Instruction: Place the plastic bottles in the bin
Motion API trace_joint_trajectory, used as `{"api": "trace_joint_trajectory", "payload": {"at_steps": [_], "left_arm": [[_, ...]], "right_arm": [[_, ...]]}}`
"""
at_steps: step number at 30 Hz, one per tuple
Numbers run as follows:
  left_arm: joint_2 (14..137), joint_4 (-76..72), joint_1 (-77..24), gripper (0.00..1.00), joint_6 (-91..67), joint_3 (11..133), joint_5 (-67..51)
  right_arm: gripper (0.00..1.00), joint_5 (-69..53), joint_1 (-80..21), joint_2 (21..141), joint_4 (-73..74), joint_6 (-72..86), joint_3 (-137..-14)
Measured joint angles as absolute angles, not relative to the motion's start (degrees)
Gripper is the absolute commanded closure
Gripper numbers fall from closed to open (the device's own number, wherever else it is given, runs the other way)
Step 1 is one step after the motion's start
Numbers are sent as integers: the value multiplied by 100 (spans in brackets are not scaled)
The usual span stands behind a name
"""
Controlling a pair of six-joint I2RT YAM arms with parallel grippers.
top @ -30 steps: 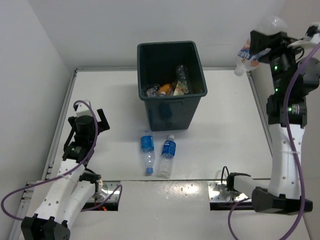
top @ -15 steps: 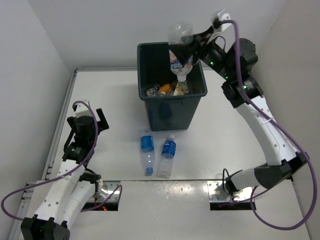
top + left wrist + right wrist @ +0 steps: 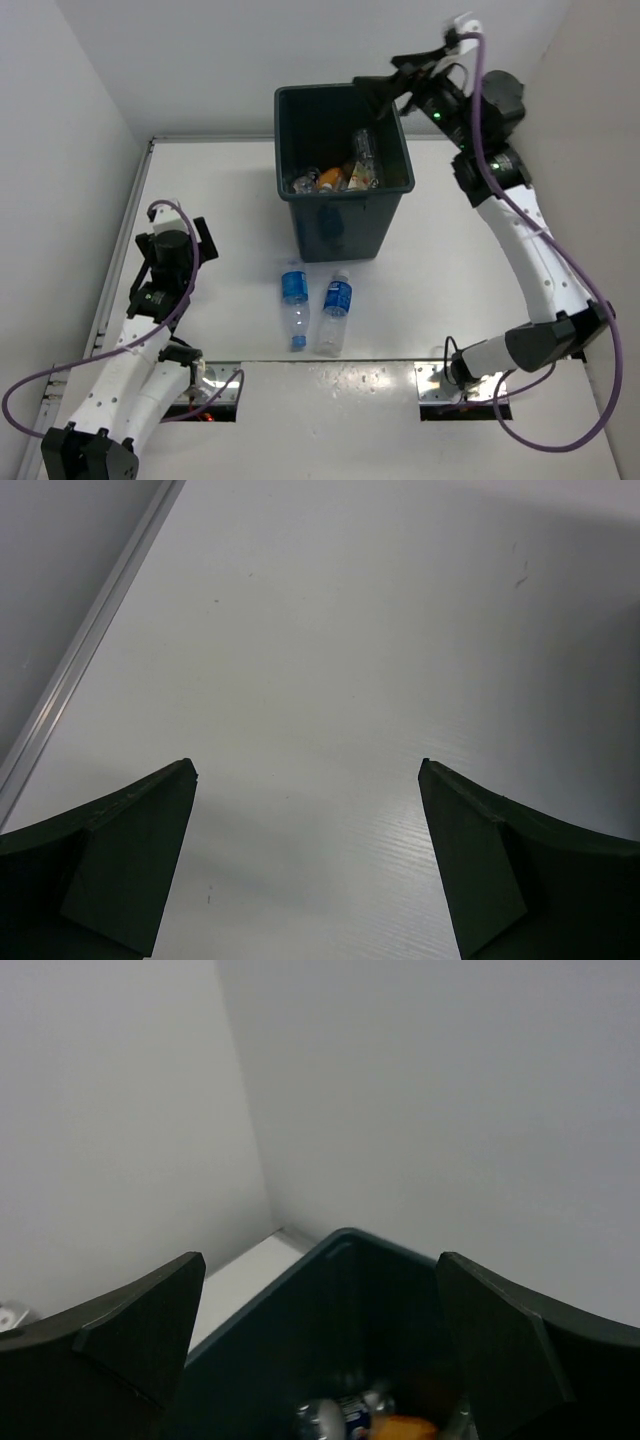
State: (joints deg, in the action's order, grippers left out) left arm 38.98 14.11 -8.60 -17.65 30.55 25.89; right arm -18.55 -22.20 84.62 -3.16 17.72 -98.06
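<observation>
Above the far right corner of the bin [image 3: 340, 196], my right gripper [image 3: 385, 80] hangs with its jaws spread wide and nothing between them. From my right wrist I look past both fingers [image 3: 120, 1330] down into the dark container, which stands close to the corner of two white walls.

The bin's floor holds a heap of litter. A clear bottle [image 3: 362, 148] leans up against the right wall and an orange-coloured bottle [image 3: 327, 179] lies near the middle. Around them are more clear plastic and coloured scraps that I cannot tell apart.

On the white table [image 3: 450, 260], just in front of the bin's near wall, two plastic bottles with blue labels lie on their sides. The left bottle [image 3: 293, 305] and the right bottle [image 3: 335, 312] sit just beside each other, both running lengthwise roughly toward the bin, with the right one slightly slanted. Neither of my grippers touches them.

My left gripper [image 3: 308, 772] sits over the left side of the table, well apart from the bottles and the bin. Its jaws are released and wide, with only bare white surface showing between them. A metal edge strip [image 3: 90, 650] runs along the upper left of that wrist view.
</observation>
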Motion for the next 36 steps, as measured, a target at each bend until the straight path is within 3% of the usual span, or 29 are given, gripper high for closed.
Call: {"api": "trace_joint_trajectory", "payload": {"at_steps": [7,12,20,25,30,36], "left_arm": [[3935,1406,-906,0,-1767,3055,2576],[3903,1406,-908,0,-1761,3052,2530],[3728,1402,-943,0,-1761,3052,2521],[3699,1402,-969,0,-1761,3052,2510],[3662,1406,-969,0,-1758,3052,2534],[3520,1406,-969,0,-1761,3052,2613]], "right_arm": [[0,-2676,-1033,7301,-475,1601,-8847],[0,-3986,-1741,6167,290,847,-7979],[0,-5153,-2480,4198,3444,-1653,-5332],[0,-5048,-2440,4235,3750,-1505,-4335],[0,-4801,-1754,4523,3253,-419,-3498],[0,-4711,-1841,4637,3079,355,-3225]]}}
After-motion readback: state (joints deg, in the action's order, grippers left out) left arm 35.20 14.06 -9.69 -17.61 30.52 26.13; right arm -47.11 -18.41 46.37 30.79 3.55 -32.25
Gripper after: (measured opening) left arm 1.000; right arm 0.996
